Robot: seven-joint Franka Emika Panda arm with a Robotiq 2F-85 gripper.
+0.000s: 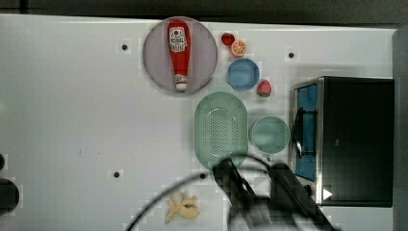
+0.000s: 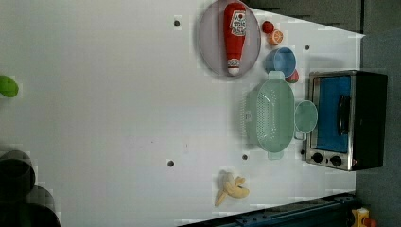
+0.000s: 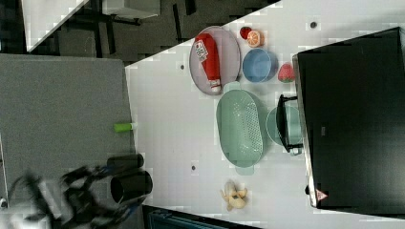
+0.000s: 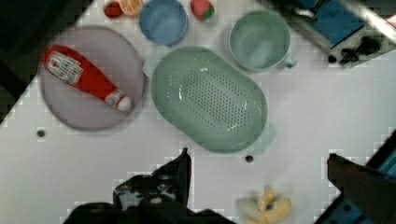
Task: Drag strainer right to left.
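The strainer (image 1: 221, 129) is a pale green oblong colander with a grid of small holes. It lies on the white table between the plate and the round green cup (image 1: 270, 134). It also shows in the left view (image 2: 275, 116), the right view (image 3: 240, 128) and the wrist view (image 4: 209, 98). My gripper (image 4: 259, 161) hangs open above the table, just off one rounded end of the strainer, on the banana's side. Its two dark fingers (image 4: 183, 163) stand far apart and hold nothing. In the top view my arm (image 1: 250, 192) comes in from the bottom edge and overlaps the strainer's lower end.
A grey plate (image 1: 204, 57) carries a red ketchup bottle (image 1: 179, 45). A blue bowl (image 1: 243, 74), a strawberry (image 1: 263, 88), an orange half (image 1: 238, 48) and a small red fruit (image 1: 227, 39) sit nearby. A toaster oven (image 1: 351, 139) stands at the top view's right, a banana (image 1: 183, 208) near its bottom.
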